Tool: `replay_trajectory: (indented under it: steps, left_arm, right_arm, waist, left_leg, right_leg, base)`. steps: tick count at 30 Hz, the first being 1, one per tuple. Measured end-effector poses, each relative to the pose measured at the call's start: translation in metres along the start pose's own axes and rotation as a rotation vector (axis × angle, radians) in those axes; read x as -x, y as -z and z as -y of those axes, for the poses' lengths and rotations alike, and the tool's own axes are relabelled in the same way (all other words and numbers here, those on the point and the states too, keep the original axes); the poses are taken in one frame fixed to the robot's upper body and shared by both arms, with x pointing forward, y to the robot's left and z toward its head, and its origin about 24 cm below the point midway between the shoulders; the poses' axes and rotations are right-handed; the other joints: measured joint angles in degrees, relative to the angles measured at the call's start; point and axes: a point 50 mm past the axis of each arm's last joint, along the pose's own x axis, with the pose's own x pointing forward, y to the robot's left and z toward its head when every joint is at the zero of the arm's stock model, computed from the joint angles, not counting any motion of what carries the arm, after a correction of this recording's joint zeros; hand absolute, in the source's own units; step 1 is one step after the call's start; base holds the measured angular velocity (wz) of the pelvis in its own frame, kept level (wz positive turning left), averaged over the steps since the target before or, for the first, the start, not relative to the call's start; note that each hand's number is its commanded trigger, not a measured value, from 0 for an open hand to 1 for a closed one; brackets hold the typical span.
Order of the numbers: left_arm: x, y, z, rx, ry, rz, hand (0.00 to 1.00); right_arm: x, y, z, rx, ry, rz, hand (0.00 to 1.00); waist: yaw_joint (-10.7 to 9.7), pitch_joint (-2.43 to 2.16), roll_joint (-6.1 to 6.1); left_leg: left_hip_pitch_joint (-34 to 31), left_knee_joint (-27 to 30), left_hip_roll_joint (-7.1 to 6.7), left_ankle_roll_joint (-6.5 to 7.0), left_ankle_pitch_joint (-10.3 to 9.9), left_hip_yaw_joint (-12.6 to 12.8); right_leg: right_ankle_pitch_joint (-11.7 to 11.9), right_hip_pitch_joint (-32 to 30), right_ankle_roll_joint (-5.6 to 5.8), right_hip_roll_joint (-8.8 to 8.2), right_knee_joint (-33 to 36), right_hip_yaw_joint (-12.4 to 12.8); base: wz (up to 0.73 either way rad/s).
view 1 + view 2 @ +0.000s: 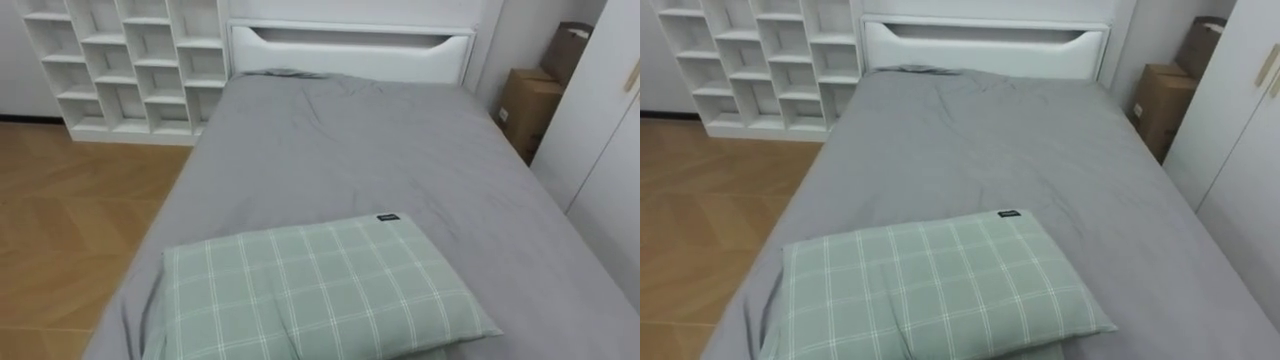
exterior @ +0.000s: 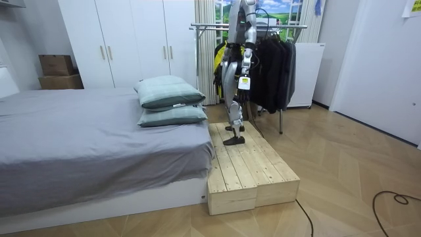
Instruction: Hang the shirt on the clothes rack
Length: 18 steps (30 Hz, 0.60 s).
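While the robot stands on the raised pale wooden platform (image 2: 250,168) at the pillow end of the grey-sheeted bed (image 1: 330,150), facing the green checked pillow (image 1: 320,290), the dark clothes (image 2: 271,66) hang on the metal rail (image 2: 210,27) behind it. Its left hand (image 2: 245,72) hangs by its side; how its fingers sit you cannot tell. Turn carelessly toward the rail and a foot could miss the platform's edge.
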Motion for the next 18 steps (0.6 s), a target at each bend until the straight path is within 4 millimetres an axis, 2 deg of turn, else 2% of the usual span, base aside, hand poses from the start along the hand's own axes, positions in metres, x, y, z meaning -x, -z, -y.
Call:
replay_trajectory:
  steps: [18]
  left_arm:
    - [0.0004, 0.0039, 0.0039, -0.016, 0.043, -0.026, 0.0]
  right_arm:
    - [0.0003, 0.003, 0.0017, -0.072, -0.044, -0.018, 0.0]
  waist:
    - [0.1, -0.05, 0.71]
  left_leg:
    - [-0.2, 0.0, -0.06, -0.07, -0.1, -0.3]
  right_leg:
    - [0.0, 0.0, 0.0, -0.01, 0.1, -0.5]
  base:
    - [0.0]
